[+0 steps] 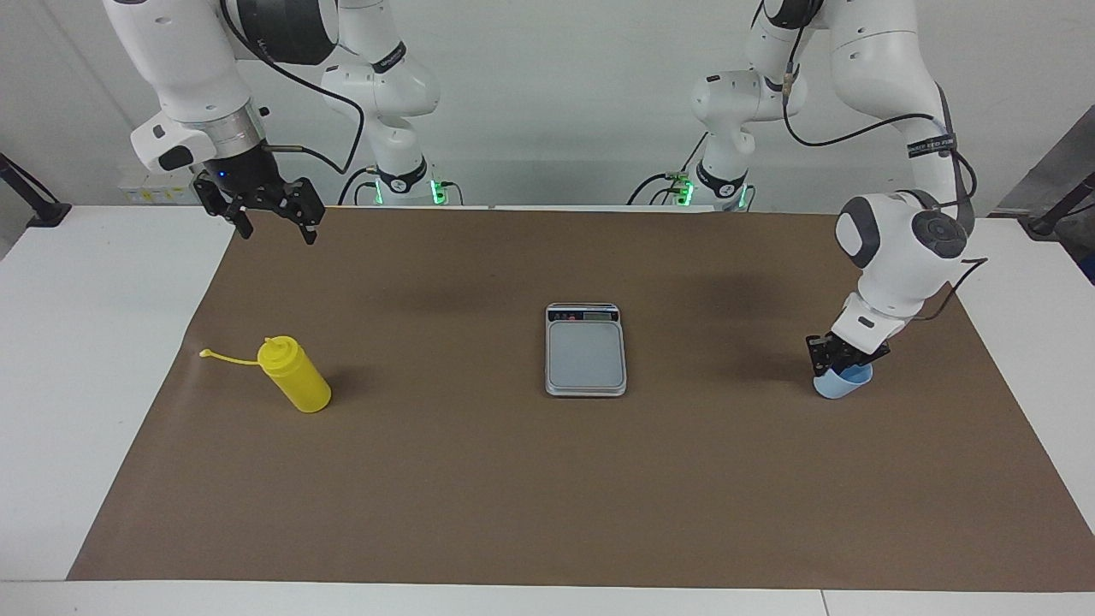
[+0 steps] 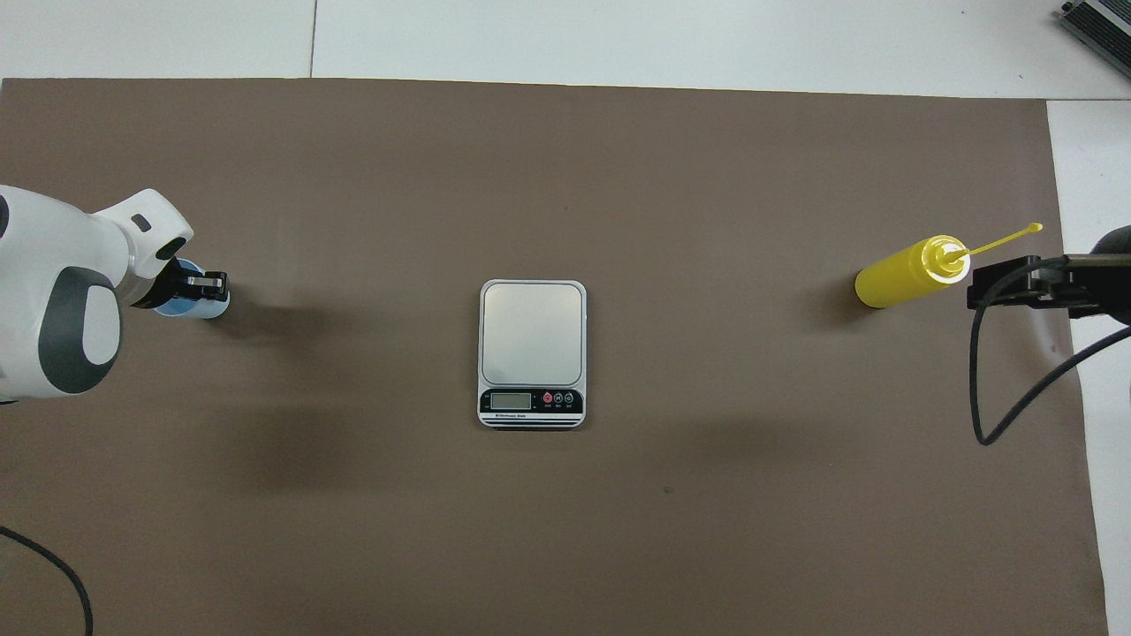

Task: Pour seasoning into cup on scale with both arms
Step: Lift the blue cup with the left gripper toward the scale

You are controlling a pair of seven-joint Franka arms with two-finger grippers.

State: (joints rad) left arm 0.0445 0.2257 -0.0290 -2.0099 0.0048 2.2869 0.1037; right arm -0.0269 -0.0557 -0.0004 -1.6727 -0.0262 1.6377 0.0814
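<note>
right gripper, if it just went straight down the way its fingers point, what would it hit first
Probably the yellow bottle. The right gripper hangs open, pointing down; the yellow bottle stands about under it, at or close to that line.

Two arms, one bottle, one cup, one scale, one brown mat.

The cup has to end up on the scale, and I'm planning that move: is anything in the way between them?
Nothing visible. Only bare brown mat lies between the cup, at the left arm's end with the left claw on its rim, and the scale mid-table.
</note>
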